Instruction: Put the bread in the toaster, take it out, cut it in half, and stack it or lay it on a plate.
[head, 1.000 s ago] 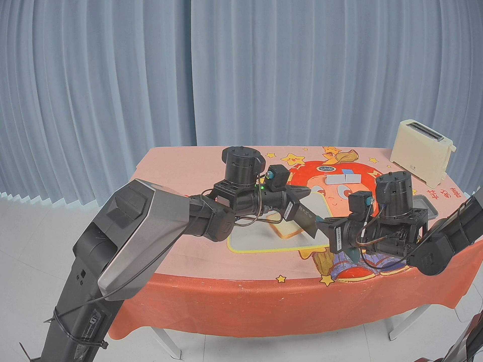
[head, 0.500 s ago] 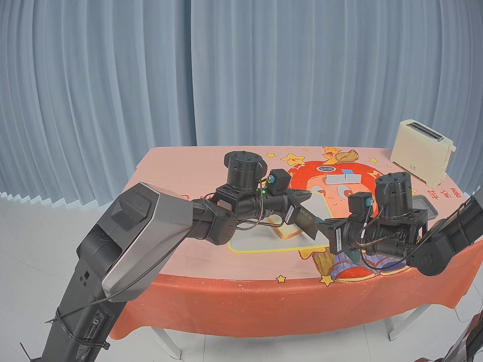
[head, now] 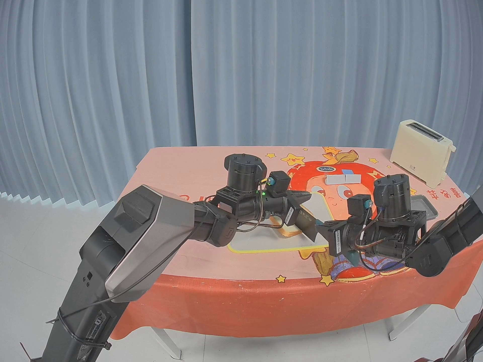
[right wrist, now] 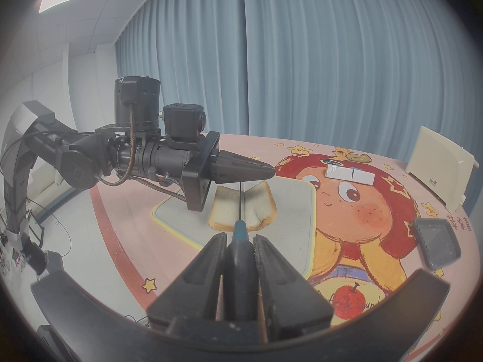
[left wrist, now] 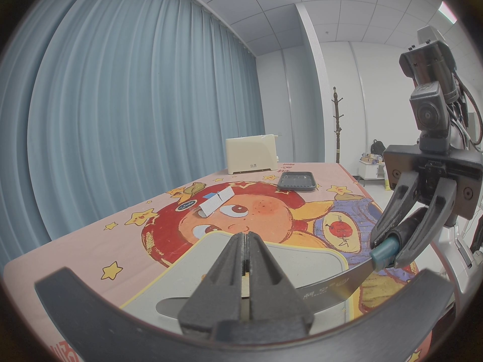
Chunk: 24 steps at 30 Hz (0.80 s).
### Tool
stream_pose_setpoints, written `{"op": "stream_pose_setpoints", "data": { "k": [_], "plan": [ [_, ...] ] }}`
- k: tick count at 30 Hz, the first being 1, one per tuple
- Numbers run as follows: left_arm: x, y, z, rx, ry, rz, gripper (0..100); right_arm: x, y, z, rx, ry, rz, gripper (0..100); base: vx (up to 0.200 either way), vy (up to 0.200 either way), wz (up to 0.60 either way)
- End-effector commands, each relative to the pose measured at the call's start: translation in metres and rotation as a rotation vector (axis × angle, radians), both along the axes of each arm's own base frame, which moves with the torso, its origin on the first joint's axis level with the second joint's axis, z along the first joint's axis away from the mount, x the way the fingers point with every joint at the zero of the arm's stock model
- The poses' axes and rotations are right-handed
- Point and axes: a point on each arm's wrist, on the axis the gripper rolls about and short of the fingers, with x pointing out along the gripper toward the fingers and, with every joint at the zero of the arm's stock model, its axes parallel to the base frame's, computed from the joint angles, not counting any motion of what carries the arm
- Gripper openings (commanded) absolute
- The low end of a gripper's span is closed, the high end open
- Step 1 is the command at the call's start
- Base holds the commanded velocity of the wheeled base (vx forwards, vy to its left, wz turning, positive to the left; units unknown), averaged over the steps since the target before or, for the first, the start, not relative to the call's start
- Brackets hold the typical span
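Two closed grippers, I see. The right gripper [right wrist: 240, 241] clamps the knife [left wrist: 332, 290], blade on the bread [right wrist: 224, 211]; the left gripper [right wrist: 270, 167] is pinched together just above it

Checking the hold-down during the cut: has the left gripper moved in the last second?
Yes, slightly. The left gripper has dropped a little toward the cutting board, covering more of the bread.

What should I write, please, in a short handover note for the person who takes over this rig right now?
Left claw: shut, close over the bread; contact unclear.
Right claw: shut on the knife, blade pressed into the bread's middle.
Bread lies on the cutting board; toaster and dark tray stand to the robot's right.
Done: bread out of the toaster, cut begun.
Left: finish the cut, lay both halves on the tray.
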Motion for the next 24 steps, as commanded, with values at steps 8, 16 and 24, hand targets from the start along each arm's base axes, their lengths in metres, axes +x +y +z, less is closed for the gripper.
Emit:
{"op": "stream_pose_setpoints", "data": {
  "k": [8, 16, 24],
  "plan": [
    [0.0002, -0.0007, -0.0063, 0.009, 0.012, -0.001, 0, -0.0004, -0.0004, 0.0002, -0.016, -0.016, -0.002, 0, 0.0, 0.0, 0.0],
    [0.0002, -0.0007, -0.0063, 0.009, 0.012, -0.001, 0, -0.0004, -0.0004, 0.0002, -0.018, -0.017, 0.0, 0, 0.0, 0.0, 0.0],
    [0.0002, -0.0006, -0.0064, 0.009, 0.013, -0.001, 0, -0.0004, -0.0005, 0.0008, -0.016, -0.019, -0.001, 100, 0.0, 0.0, 0.0]
  ]
}}
